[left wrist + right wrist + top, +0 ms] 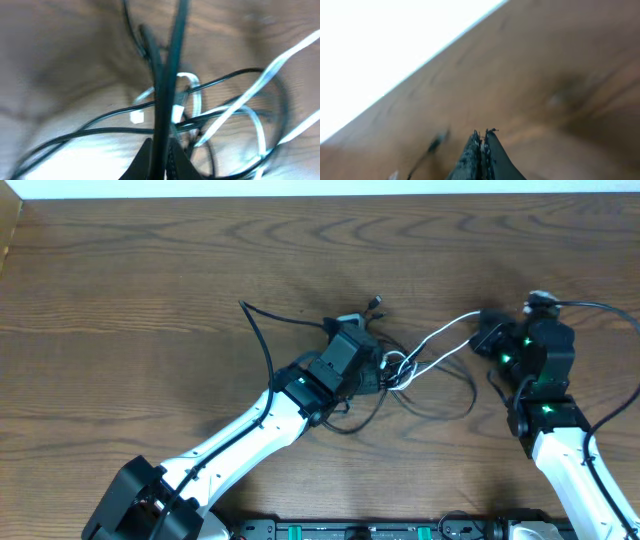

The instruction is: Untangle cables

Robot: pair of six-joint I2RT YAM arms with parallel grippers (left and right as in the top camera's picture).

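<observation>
Black cable [170, 75] rises out of the left gripper [161, 152], whose jaws pinch it just beside the tangled cables [398, 370] in the middle of the table [150, 280]. Jaws of the right gripper [483, 135] are pressed together where the white cable [445, 330] ends, though whether they bite it is unclear. Pulling apart now could cinch the loops tighter, or the white strand could slip free.

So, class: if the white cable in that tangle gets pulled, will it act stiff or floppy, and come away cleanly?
Probably floppy: the white cable curves and loops loosely. It looks thin, so likely light. It threads among the black cables, so a pull would probably drag them along.
</observation>
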